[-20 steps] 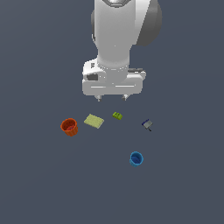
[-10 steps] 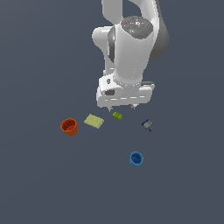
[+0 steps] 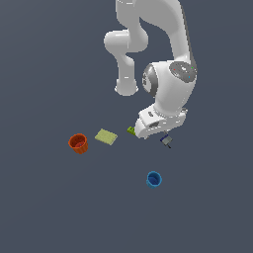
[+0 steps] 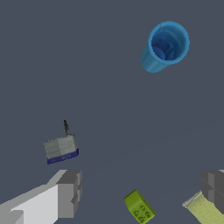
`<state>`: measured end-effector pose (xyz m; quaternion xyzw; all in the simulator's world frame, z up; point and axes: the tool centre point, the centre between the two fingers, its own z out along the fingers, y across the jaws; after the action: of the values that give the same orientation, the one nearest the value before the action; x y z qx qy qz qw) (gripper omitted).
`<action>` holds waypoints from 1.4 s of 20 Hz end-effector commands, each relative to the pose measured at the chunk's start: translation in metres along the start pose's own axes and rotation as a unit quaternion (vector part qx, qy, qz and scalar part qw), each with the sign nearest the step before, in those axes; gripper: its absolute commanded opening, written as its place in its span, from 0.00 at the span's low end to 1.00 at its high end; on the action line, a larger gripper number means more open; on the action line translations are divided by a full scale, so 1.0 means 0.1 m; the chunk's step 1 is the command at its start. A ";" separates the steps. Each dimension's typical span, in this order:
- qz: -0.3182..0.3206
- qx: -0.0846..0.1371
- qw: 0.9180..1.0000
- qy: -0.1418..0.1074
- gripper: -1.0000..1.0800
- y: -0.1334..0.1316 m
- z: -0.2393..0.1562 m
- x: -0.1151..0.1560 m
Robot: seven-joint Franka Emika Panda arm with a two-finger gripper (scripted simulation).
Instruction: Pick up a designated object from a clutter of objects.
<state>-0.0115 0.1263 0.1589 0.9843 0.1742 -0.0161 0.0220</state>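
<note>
Exterior view: white arm bent low over a dark grey bench point(image 3: 49, 207), wrist housing just above the clutter. End effector point(image 3: 160, 134) mostly masked by the housing, fingers not readable from here. Navy-and-grey item point(image 3: 167, 141) peeking out at the housing's lower edge, toward the exterior view's right, resting on the bench. Lime-green brick point(image 3: 131, 130) half hidden at the housing's other side. Flat pale yellow-green pad point(image 3: 106, 137) near the brick, further toward the exterior view's left, and orange-red cup point(image 3: 78, 143) upright just beyond the pad. Blue cup point(image 3: 154, 179) upright, alone, nearer the camera and well apart from the rest.

Wrist view: end effector point(image 4: 142, 192) with its two grey fingers point(image 4: 69, 192) spread wide, nothing between them but bare bench and the lime-green brick point(image 4: 139, 207) lying tilted in the gap. Navy-and-grey item point(image 4: 61, 148) outside the gap, just beyond one fingertip and apart from it: light grey top face, navy edge, thin dark stick pointing away from the finger. Blue cup point(image 4: 165, 46) well apart, seen from above, hollow visible. Corner of the yellow-green pad point(image 4: 205, 209) beside the other finger.
</note>
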 end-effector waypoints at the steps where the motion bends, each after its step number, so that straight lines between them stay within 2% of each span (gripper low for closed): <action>1: -0.027 0.001 1.000 0.005 0.96 -0.25 0.22 0.02; 7: -0.076 0.008 0.997 0.014 0.96 -0.75 0.62 -0.01; 13: -0.105 0.014 0.994 0.020 0.96 -1.05 0.85 -0.06; 18: -0.114 0.016 0.993 0.022 0.96 -1.14 0.92 -0.08; 28: -0.114 0.016 0.993 0.021 0.96 -1.15 1.10 -0.08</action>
<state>-0.0609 0.2257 0.0507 0.9584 0.2853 -0.0002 0.0004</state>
